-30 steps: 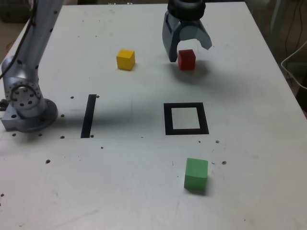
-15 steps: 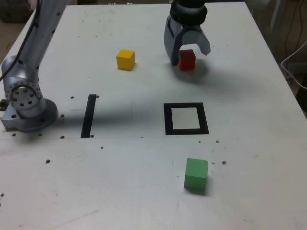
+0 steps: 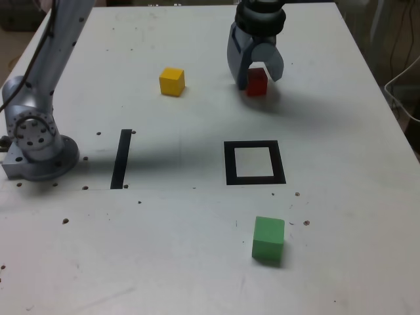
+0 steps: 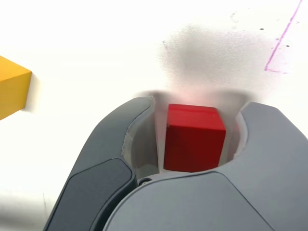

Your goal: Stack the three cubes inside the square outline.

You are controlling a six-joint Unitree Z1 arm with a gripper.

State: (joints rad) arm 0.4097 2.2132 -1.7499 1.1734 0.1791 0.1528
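The red cube sits on the white table at the back, and my gripper is lowered around it. In the wrist view the red cube lies between the two dark fingers of the gripper, with a thin gap showing on each side, so the jaws are open but narrow. The yellow cube rests to the exterior view's left of the red one and shows at the wrist frame's edge. The green cube lies near the front. The square outline is empty, between the red and green cubes.
The arm's grey base stands at the exterior view's left edge. A straight black strip lies on the table beside it. Table edges run close behind the gripper and along the exterior view's right. A faint purple line marks the table.
The jaws have narrowed from wide open to nearly touching the red cube. The gripper has stayed over the cube, which has not moved.
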